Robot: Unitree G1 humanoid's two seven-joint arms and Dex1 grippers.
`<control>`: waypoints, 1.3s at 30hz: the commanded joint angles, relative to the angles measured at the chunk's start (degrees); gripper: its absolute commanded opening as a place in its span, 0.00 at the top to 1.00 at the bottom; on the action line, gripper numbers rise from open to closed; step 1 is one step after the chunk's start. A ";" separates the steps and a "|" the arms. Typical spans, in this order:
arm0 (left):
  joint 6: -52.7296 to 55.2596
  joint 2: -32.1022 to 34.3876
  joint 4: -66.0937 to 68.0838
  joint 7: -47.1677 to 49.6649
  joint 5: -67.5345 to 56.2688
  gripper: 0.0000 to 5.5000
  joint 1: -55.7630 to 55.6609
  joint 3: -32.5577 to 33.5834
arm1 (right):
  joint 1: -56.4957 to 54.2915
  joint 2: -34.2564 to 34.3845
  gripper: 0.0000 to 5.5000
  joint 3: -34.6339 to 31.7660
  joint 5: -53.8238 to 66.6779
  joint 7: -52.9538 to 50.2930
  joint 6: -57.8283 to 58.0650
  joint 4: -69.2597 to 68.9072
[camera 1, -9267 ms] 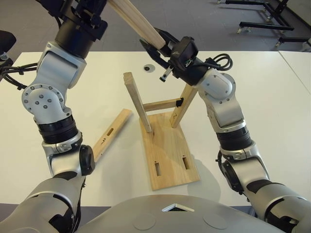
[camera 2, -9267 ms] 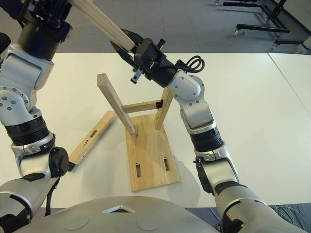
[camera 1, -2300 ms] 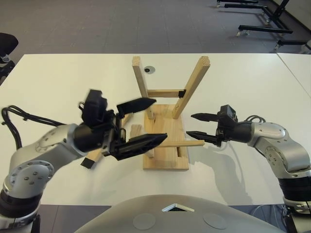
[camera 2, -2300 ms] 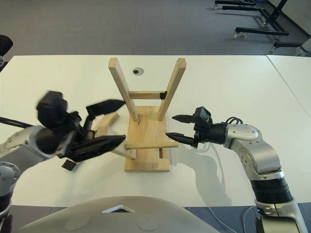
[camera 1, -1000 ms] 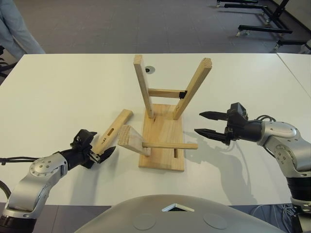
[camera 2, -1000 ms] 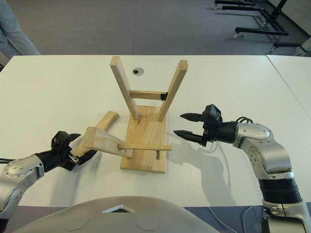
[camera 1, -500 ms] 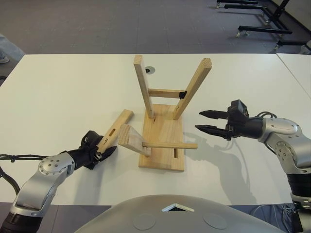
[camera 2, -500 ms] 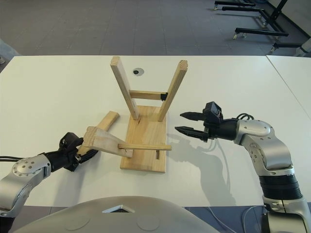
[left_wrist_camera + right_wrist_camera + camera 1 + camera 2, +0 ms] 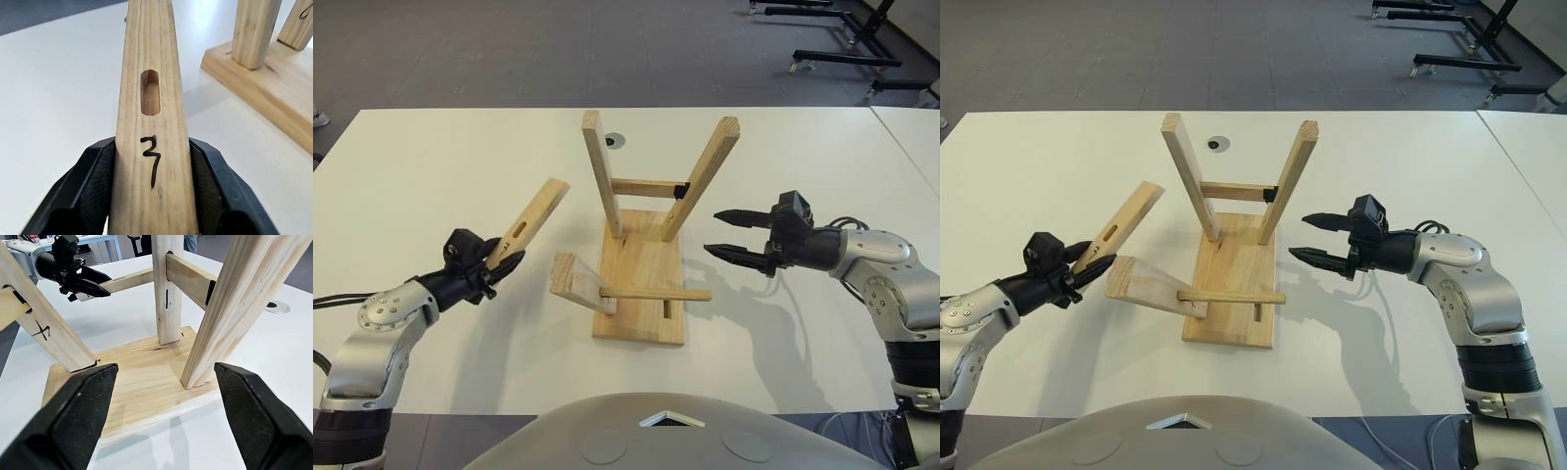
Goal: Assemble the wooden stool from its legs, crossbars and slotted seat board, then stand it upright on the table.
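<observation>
Left gripper [image 9: 501,264]: jaws clamped on the near end of the loose leg [image 9: 530,223], clear of the tabletop [image 9: 431,166]. Its long axis points far-right. The seat board [image 9: 646,266] lies to its right, mid-table. Right gripper [image 9: 711,232]: jaws part open, hovering just right of the board.

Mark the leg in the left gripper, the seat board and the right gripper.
held leg [image 9: 535,211]: left eye view, on its face toward the free end.
seat board [image 9: 644,262]: left eye view, bare top near its middle.
right gripper [image 9: 712,232]: left eye view, midway between its open fingertips.
</observation>
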 commanded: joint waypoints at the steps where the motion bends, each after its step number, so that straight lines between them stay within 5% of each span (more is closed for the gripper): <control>1: -2.15 -0.43 -3.10 -1.90 -8.38 0.62 -6.70 7.86 | -3.78 2.22 0.34 -3.66 7.16 -0.27 2.84 -1.47; 4: -0.46 -0.31 -6.77 -5.74 -21.57 0.62 -22.26 8.08 | -8.45 5.25 0.34 -7.22 16.81 -2.58 6.53 -3.77; 9: 5.02 -6.06 -8.07 -11.52 -33.96 0.62 -36.74 -2.95 | -16.96 13.41 0.34 -6.62 28.09 -7.52 8.98 -5.81; 15: 7.92 -9.10 -2.74 -16.49 -35.52 0.62 -37.04 -8.38 | -20.87 20.50 0.34 -4.29 29.98 -9.70 7.14 -7.19; 33: 8.43 -9.86 -1.77 -20.04 -30.27 0.62 -35.58 -10.83 | -26.41 25.29 0.34 -3.57 34.58 -16.50 6.93 -7.89; 39: 9.59 -9.29 -1.73 -19.87 -30.46 0.62 -35.12 -10.39 | -27.13 25.64 0.54 -3.95 34.73 -16.76 6.62 -7.59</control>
